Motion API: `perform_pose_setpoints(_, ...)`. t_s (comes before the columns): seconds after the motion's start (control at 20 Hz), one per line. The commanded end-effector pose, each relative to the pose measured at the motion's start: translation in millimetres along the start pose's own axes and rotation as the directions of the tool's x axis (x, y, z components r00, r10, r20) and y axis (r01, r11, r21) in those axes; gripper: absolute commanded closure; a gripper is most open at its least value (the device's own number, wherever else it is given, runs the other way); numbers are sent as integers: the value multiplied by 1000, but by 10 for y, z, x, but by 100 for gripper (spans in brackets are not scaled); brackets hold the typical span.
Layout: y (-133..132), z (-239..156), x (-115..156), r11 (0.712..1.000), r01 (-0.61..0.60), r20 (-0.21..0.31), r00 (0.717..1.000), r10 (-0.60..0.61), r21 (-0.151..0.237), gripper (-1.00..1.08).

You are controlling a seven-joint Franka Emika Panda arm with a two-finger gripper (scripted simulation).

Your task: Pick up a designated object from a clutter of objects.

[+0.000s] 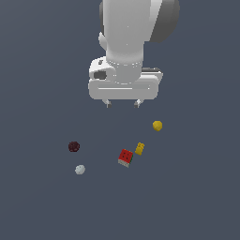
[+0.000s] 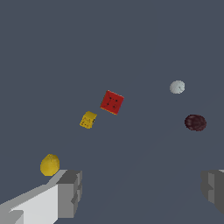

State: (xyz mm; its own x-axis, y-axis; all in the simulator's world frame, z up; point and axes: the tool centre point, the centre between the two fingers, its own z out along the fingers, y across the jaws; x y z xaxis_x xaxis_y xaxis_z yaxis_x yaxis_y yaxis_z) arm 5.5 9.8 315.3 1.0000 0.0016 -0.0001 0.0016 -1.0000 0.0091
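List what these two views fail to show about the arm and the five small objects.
- Arm above the wrist: cut off by the exterior view's top edge.
- Gripper: in the wrist view one finger is cropped by the lower edge, the other by the side edge.
- Lemon-like object: its underside sits behind that finger's edge in the wrist view.
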Motion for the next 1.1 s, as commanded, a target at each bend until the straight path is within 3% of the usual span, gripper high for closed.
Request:
perform_pose_setpoints(0.0,0,0,0,1000,0,0,1000,0,0,-92)
perform_pose_setpoints(0.4,-302,68,-37,999,32,27,999,-33,21,-92)
perform_pose_setpoints(1.05,-406,194,-45,1000,-5,27,1000,4,16,-92)
